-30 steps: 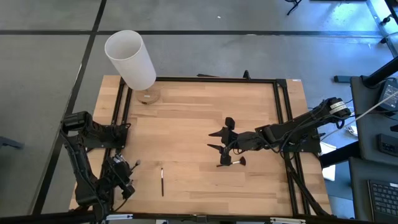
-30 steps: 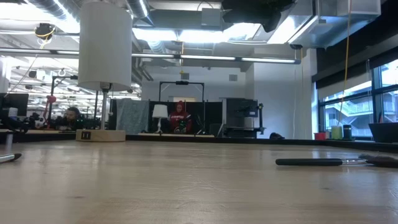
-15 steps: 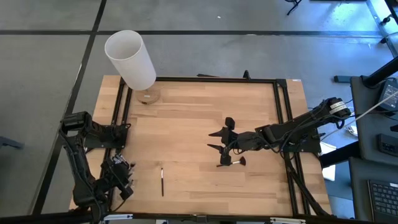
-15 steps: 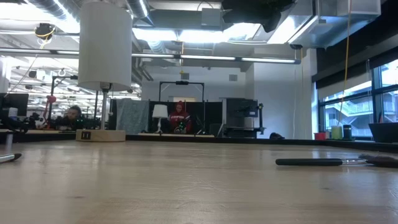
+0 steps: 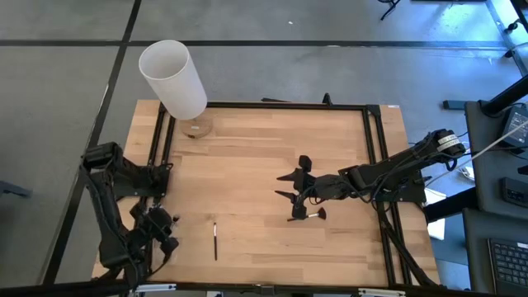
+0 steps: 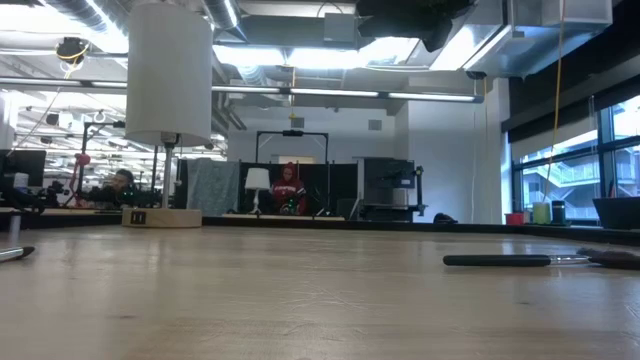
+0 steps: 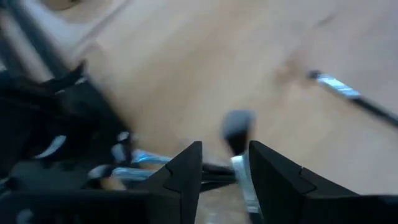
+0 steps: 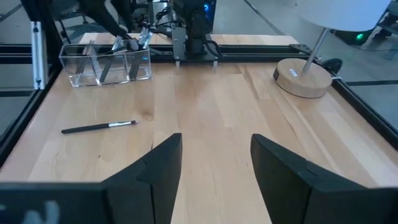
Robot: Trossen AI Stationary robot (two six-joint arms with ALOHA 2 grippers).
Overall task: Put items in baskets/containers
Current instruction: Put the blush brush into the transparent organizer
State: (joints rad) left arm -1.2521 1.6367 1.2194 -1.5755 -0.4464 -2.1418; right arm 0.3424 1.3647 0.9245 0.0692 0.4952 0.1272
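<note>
Left gripper [image 7: 225, 163] is held over the clear plastic container [image 8: 106, 62] at the table's near-left edge, a silver-ferruled, dark-tufted makeup brush [image 7: 239, 149] resting in it below the parted, empty fingers.
One thin dark-handled brush [image 5: 214, 240] lies just right of it; right gripper [image 5: 294, 196] is spread wide mid-table beside a reddish-brown fan brush [image 5: 317, 213].

A tall white cylinder [image 5: 172, 78] rises on a thin post from a round wooden base [image 5: 196, 129], which stands at the far left corner of the wooden desk [image 5: 256, 165]. A black frame [image 5: 375, 157] runs along the desk edges. Around the desk is grey floor [image 5: 49, 99]. In the room behind, a person in red [image 6: 290, 187] sits.
</note>
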